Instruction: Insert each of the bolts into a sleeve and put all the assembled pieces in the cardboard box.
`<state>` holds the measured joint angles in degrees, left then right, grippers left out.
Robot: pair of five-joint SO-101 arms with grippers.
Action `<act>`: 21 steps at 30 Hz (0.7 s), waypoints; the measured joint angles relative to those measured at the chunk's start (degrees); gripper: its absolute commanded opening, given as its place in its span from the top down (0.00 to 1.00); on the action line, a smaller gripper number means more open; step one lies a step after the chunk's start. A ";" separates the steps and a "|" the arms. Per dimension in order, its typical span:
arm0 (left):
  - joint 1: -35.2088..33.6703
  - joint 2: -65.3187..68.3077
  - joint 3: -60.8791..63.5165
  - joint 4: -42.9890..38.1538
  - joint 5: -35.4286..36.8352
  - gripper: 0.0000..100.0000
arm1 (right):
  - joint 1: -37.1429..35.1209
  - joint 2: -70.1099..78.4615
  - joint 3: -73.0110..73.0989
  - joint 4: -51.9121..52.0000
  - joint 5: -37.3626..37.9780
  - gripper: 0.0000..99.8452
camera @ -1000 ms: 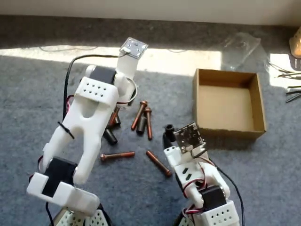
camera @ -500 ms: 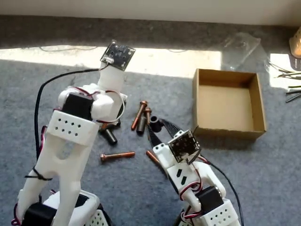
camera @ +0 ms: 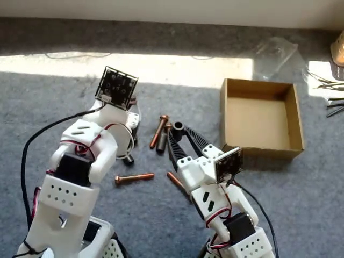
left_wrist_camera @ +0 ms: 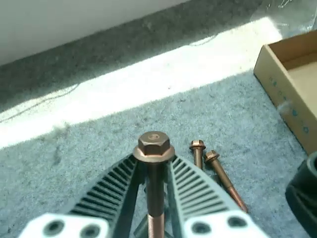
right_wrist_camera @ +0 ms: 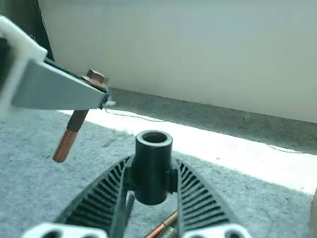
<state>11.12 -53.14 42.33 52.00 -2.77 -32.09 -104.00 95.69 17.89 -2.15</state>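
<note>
My left gripper (left_wrist_camera: 154, 159) is shut on a copper bolt (left_wrist_camera: 154, 173), whose hex head points away from the wrist. In the high view that arm's wrist camera (camera: 116, 88) covers the gripper. My right gripper (camera: 179, 133) is shut on a black sleeve (camera: 177, 128) held upright with its bore open (right_wrist_camera: 153, 166). Seen from the right wrist, the held bolt (right_wrist_camera: 74, 130) hangs tilted just to the side of the sleeve and higher. Loose bolts (camera: 159, 130) (camera: 134, 177) lie on the carpet between the arms. The cardboard box (camera: 294, 115) stands empty to the right.
A loose black sleeve (camera: 128, 157) lies by the left arm, and another bolt (camera: 174, 180) lies partly under the right arm. A clear plastic bag (camera: 274, 51) lies beyond the box, with cables (camera: 333, 91) at the right edge. Grey carpet covers the floor.
The left arm has lifted its bolt. The right gripper has carried the sleeve left and farther out, toward the bolt.
</note>
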 measured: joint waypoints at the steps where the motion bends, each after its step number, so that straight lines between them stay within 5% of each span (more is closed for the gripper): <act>1: 0.00 -0.97 0.18 -0.79 0.00 1.00 | 0.00 0.00 0.00 0.00 -0.26 1.00; 9: 0.00 -3.16 0.18 -8.88 0.53 1.00 | 0.00 0.00 0.00 2.46 -0.35 1.00; 21: 6.68 -3.25 0.18 -10.90 15.30 1.00 | -2.29 0.00 0.00 5.01 5.27 1.00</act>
<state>17.80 -56.40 42.51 41.10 12.53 -34.37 -104.00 95.69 22.90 3.12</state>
